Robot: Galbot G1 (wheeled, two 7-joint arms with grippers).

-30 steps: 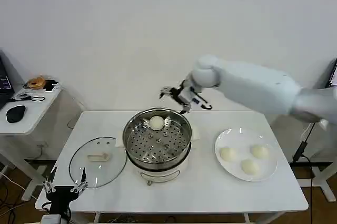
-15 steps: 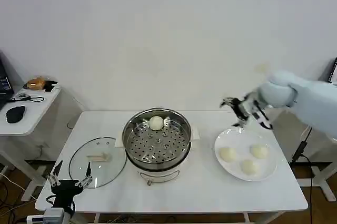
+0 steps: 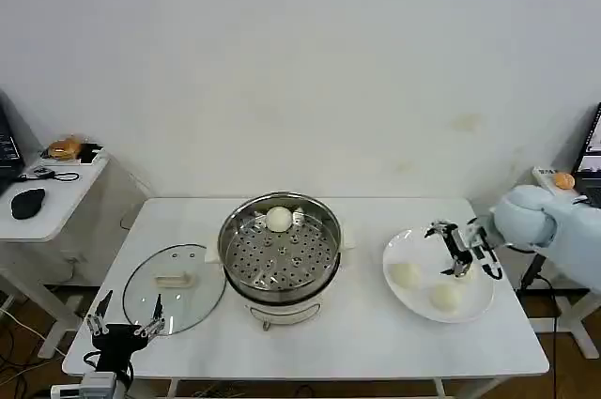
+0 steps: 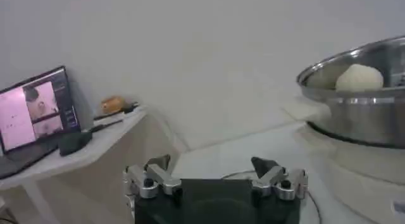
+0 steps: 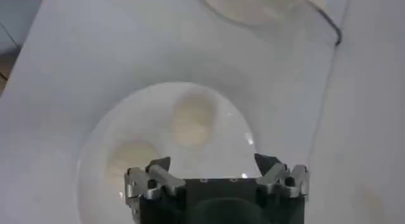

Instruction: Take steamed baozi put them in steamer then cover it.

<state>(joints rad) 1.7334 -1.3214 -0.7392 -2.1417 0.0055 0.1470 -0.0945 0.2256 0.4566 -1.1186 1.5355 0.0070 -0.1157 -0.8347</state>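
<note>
Head view: the steamer (image 3: 280, 247) holds one steamed baozi (image 3: 279, 220); three lie on the plate (image 3: 414, 296); the cover (image 3: 173, 288) rests on the table (image 3: 376, 343). The right claw (image 3: 457, 249), spread wide, has dropped lower over the plate. Left wrist view: the left claw (image 4: 215, 178) gapes wide, parked.

Bright even light, soft shadows, right wrist view blurred
</note>
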